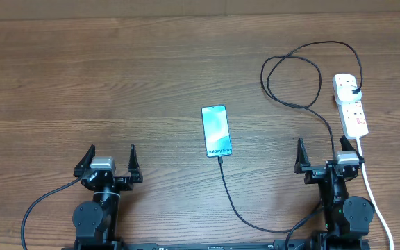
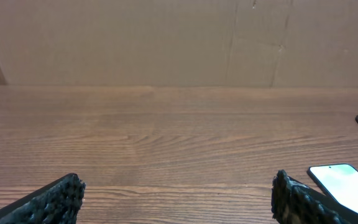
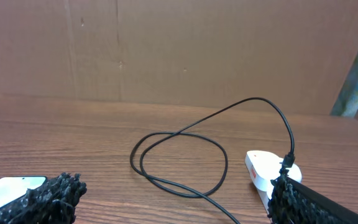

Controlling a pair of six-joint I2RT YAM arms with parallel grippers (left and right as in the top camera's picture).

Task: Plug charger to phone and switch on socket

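Note:
The phone (image 1: 216, 130) lies flat at the table's middle, cyan screen up, lettering at its near end. The charger cable (image 1: 240, 208) meets the phone's near end, curves toward the right arm, then loops (image 1: 292, 78) at the back right. Its black plug (image 1: 355, 91) sits in the white socket strip (image 1: 353, 114). My left gripper (image 1: 110, 163) is open and empty, left of the phone. My right gripper (image 1: 328, 161) is open and empty, just in front of the socket. The left wrist view shows the phone (image 2: 347, 186) by my open gripper (image 2: 179, 199). The right wrist view shows the cable loop (image 3: 179, 162), the socket (image 3: 263, 169) and the phone (image 3: 11, 186) beyond my open gripper (image 3: 176, 199).
The socket's thick white cord (image 1: 375, 198) runs toward the front edge past the right arm. A cardboard wall (image 3: 179, 50) stands along the table's far side. The wooden table (image 1: 82, 83) stretches bare to the left.

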